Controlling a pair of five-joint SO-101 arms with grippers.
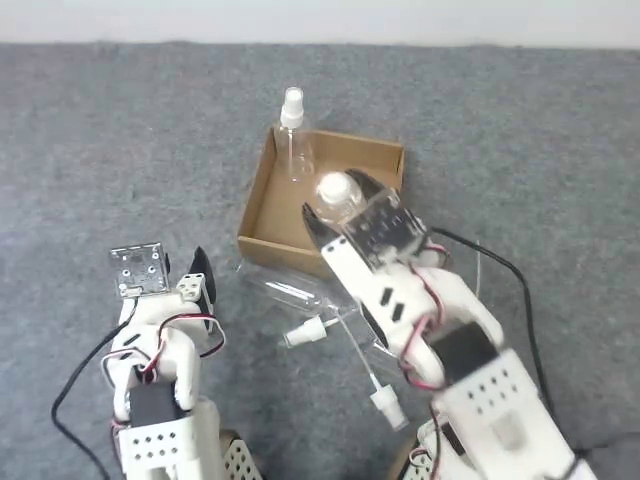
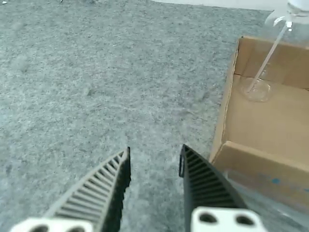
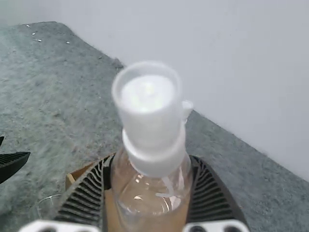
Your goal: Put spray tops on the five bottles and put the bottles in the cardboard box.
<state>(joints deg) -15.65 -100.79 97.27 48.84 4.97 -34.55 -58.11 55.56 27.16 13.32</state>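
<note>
The cardboard box (image 1: 262,190) lies at the middle of the grey carpet. One capped spray bottle (image 1: 295,140) stands upright in its far corner, and its base and tube appear in the left wrist view (image 2: 260,84). My right gripper (image 1: 340,210) hangs over the box, shut on a second clear bottle (image 3: 149,193) whose white spray top (image 1: 335,188) is on. My left gripper (image 2: 154,164) is open above bare carpet just beside the box (image 2: 270,121), nothing between its fingers. A topless bottle (image 1: 285,292) lies on the carpet in front of the box.
Two loose spray tops with long tubes lie near the arms, one (image 1: 305,332) beside the lying bottle and one (image 1: 385,402) close to the right arm's base. A pale wall runs behind the carpet. Open carpet stretches to the left of the box.
</note>
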